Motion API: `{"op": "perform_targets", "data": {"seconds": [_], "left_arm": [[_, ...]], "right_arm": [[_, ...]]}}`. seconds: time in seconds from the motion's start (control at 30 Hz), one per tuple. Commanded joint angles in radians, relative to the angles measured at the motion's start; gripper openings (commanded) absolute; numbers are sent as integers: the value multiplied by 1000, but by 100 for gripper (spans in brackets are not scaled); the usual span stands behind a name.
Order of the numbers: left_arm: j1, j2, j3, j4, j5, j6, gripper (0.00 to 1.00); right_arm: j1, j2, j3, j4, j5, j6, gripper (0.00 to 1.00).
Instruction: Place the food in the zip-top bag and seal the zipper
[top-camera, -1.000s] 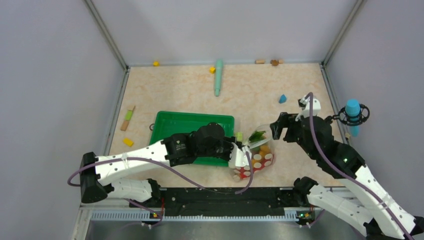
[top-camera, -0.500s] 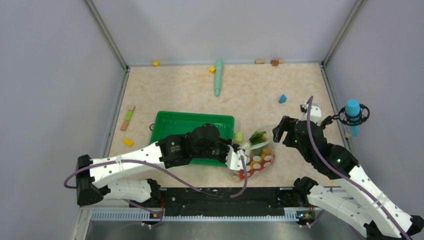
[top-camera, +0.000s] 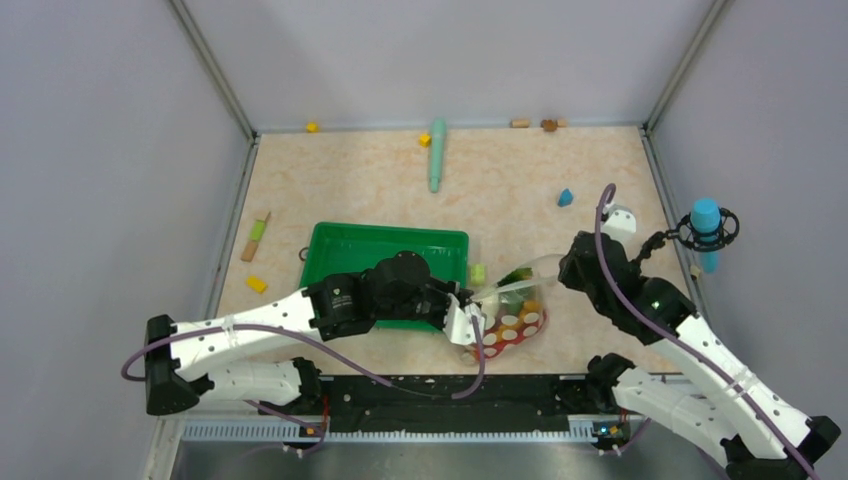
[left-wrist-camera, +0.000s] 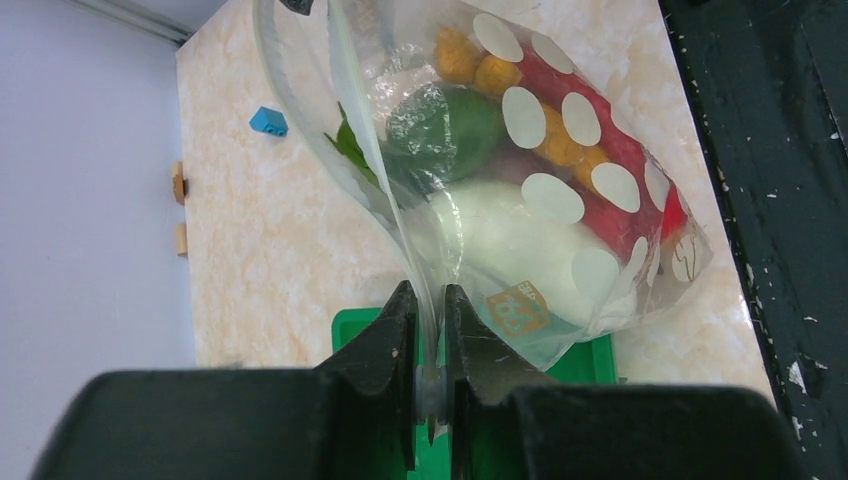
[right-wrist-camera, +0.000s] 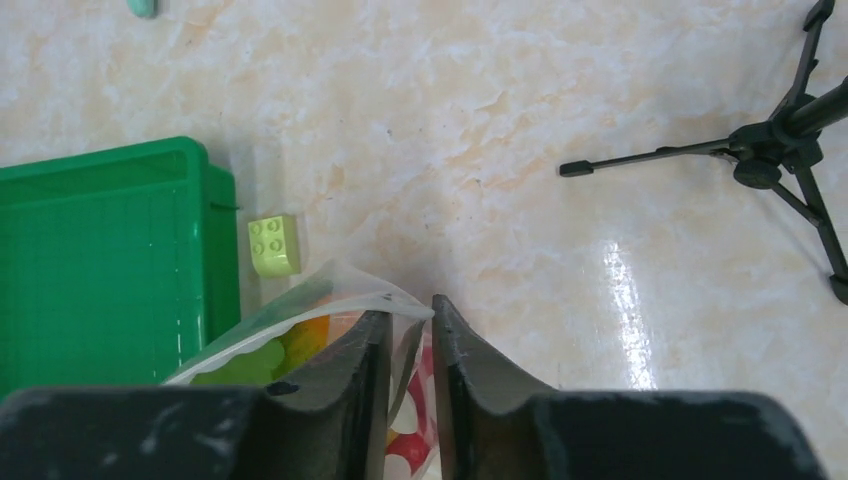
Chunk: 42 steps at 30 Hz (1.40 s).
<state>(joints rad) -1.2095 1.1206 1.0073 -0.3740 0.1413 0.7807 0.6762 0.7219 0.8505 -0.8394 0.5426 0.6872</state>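
From the top view, the zip-top bag (top-camera: 508, 322) lies on the counter (top-camera: 400, 180) just beside the near right corner of the green tray (top-camera: 340, 240). It is full of the food, and its mouth is stretched between my two arms. The left jaws are at the end of the mouth beside the tray, and the right jaws are at the end away from it.

In the left wrist view, the left jaws are clenched on the thin film of the mouth edge, and the zipper (left-wrist-camera: 395, 225) runs away from them. The white radish (left-wrist-camera: 500, 240) and some red and orange pieces bulge behind the dots. I judge the film soft, floppy and slippery, and the load light but loose, so the stiffer zipper strip is where to take hold, not the belly.

In the right wrist view, the right jaws stand nearly closed around the corner of the bag's rim on the side away from the tray. A lime block (right-wrist-camera: 273, 245) sits just beside the tray. I cannot tell whether these jaws actually grip the film.
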Motion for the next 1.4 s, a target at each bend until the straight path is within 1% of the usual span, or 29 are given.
{"op": "perform_targets", "data": {"seconds": [0.0,0.03,0.07,0.27,0.37,0.47,0.5,0.53,0.57,0.6,0.63,0.67,0.7,0.9,0.93,1.03,1.13,1.23,1.3,1.37], "left_arm": [[4,-56,-27,54,0,0,0],[4,-62,-38,66,-6,-2,0],[4,-68,-49,79,-19,-12,0],[38,-83,-108,172,-54,-79,0],[88,-79,-127,243,-69,-158,0],[156,-81,-162,375,-44,-273,0],[178,-80,-171,409,-14,-319,5],[196,-77,-179,435,21,-367,16],[209,-74,-192,480,54,-410,37],[213,-68,-210,522,72,-450,56],[214,-64,-229,567,80,-486,77],[213,-61,-247,599,63,-531,94],[212,-60,-262,628,41,-579,97],[213,-80,-406,839,-17,-773,97],[214,-79,-428,879,-30,-832,97],[227,-61,-471,948,-31,-893,97],[266,-29,-480,1022,23,-938,97],[304,-17,-457,1019,76,-996,97],[307,-9,-461,1047,112,-994,96],[307,5,-462,1075,146,-979,93]], "right_arm": [[-40,-22,13,-15,81,24,14],[-46,-20,18,-23,96,24,8],[-52,-16,26,-35,113,26,0],[-119,21,73,-67,187,12,0],[-164,39,87,-78,214,4,0],[-188,45,104,-90,211,6,0],[-188,44,104,-89,199,5,0],[-188,42,104,-88,182,7,0],[-188,40,97,-83,163,6,0],[-189,36,83,-76,147,10,0],[-188,31,67,-67,128,15,0],[-188,24,48,-58,112,16,0],[-188,17,30,-48,93,18,0],[-188,-38,5,-12,24,15,0],[-188,-48,1,-5,18,10,0],[-188,-67,-8,2,2,2,0],[-188,-73,-14,2,-8,0,0],[-188,-75,-14,3,-14,-3,0],[-188,-80,-14,6,-18,-4,0],[-188,-87,-16,14,-24,-4,0]]}}
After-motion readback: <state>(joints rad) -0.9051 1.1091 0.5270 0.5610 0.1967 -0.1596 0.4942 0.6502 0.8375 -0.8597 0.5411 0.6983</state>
